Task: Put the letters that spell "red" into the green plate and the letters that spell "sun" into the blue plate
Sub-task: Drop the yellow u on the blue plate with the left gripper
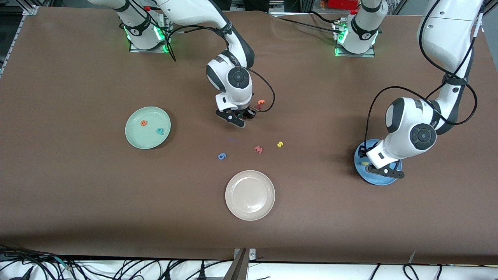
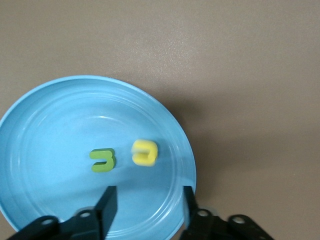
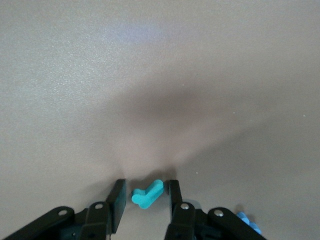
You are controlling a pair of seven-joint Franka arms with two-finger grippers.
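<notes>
A teal "r" [image 3: 147,194], small and foam, is seen lying between the right gripper's [image 3: 145,200] parted fingers, its long axis slanting across the gap. An orange "e" [image 1: 144,123] and teal "d" [image 1: 160,131] lie in the green plate [image 1: 134,140]. A green "u" [image 2: 103,160] and yellow "n" [image 2: 145,152] lie in the blue plate [image 2: 45,125], under the left gripper [image 2: 147,205], which is open and empty. A yellow "s" [image 1: 280,144] is left on the table.
</notes>
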